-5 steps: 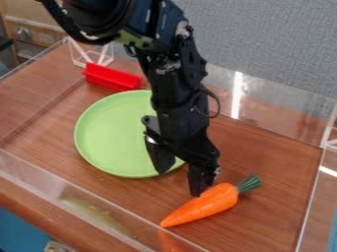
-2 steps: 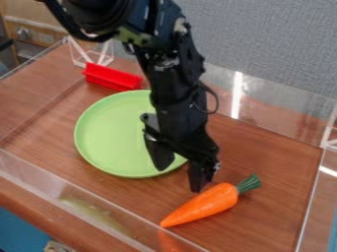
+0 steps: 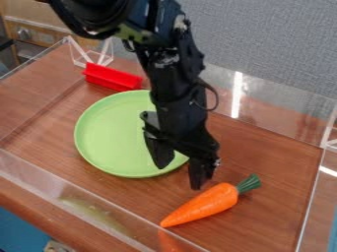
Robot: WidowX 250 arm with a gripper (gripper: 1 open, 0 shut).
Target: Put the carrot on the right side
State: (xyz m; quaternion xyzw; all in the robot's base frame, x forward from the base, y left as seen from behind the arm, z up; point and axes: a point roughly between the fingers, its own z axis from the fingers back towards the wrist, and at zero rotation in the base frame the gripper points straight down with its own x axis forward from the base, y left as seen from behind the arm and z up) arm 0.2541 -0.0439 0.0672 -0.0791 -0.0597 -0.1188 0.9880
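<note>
My hand (image 3: 180, 160) points steeply down, fingers spread and holding nothing, over the green plate (image 3: 112, 133)'s near edge. The carrot (image 3: 207, 202) lies on the worktop (image 3: 270, 157) just beside me. Nothing has shifted since before.

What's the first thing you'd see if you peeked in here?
A big black robot arm reaches down in the middle, its open gripper hanging over the wooden table. Just right of it lies an orange carrot, not held. Behind the arm sit a green plate and a red block.
</note>
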